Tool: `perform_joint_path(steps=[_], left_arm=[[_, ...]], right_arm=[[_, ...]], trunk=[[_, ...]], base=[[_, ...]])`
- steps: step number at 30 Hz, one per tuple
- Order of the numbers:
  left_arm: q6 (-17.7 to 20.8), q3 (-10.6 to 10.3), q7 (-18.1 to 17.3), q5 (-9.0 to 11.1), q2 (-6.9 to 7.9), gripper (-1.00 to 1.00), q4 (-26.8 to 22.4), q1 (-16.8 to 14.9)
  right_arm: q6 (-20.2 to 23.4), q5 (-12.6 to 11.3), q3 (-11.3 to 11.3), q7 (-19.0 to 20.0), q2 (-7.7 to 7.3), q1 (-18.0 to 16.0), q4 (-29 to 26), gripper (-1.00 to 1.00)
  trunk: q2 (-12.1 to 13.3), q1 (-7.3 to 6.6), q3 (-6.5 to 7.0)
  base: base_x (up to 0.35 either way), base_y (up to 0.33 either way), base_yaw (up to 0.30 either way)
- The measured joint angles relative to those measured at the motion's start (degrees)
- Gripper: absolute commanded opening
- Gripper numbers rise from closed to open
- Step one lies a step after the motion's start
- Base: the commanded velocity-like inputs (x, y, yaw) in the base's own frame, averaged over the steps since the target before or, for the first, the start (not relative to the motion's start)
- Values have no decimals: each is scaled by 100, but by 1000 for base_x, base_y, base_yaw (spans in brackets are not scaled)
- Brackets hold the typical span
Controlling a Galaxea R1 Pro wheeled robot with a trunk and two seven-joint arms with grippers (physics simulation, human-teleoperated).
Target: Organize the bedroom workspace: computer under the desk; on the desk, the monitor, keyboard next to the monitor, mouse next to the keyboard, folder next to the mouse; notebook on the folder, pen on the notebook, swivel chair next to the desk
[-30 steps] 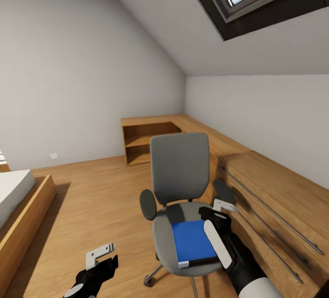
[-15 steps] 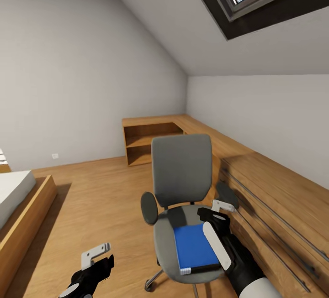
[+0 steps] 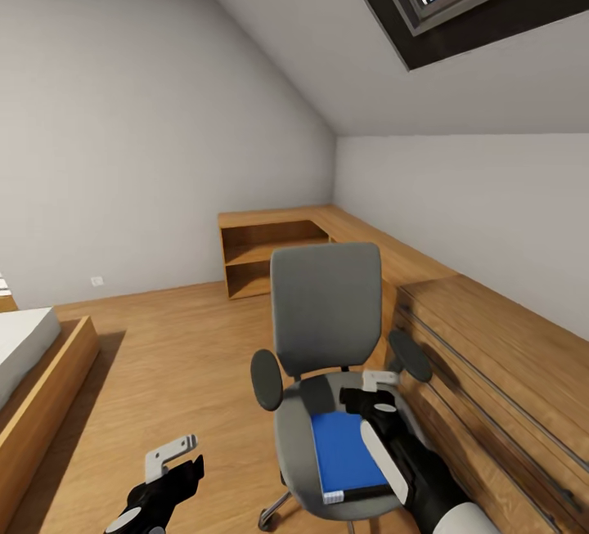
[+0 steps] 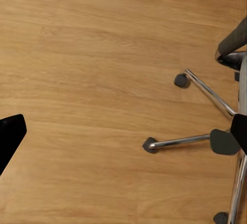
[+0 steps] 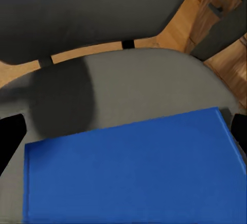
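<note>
Two black grippers show in the head view. The right gripper (image 3: 370,391) hangs over the flat bright blue folder (image 3: 345,455), which lies on the seat of the grey upholstered swivel chair (image 3: 325,315); its fingers look spread wide with nothing between them. The left gripper (image 3: 173,456) hovers over the wooden floor (image 4: 92,80), probably open, though I cannot tell for sure.

Blue folder (image 3: 342,450) on grey swivel chair (image 3: 325,305); black right hand (image 3: 370,397); honey-brown wooden floor (image 3: 180,354)
</note>
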Motion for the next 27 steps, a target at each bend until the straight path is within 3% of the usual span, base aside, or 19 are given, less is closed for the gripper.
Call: perform_joint_path(steps=[3,9,21,27], left_arm=[[-1,-6,0,0,0,100,-33,2],[-1,-9,0,0,0,100,-52,1],[-9,-10,1,0,0,100,-58,1],[4,-13,0,0,-3,100,-153,-3]], right_arm=[[-53,77,1,311,-15,-4,155,100],[-219,126,1,573,-23,-7,267,100],[-352,333,-10,685,-93,-21,628,100],[-609,350,-16,839,-96,-86,1212,100]], trunk=[[0,-2,0],[0,-3,0],[0,-2,0],[0,0,0]], base=[[139,7,0],[255,6,0],[197,1,0],[38,0,0]])
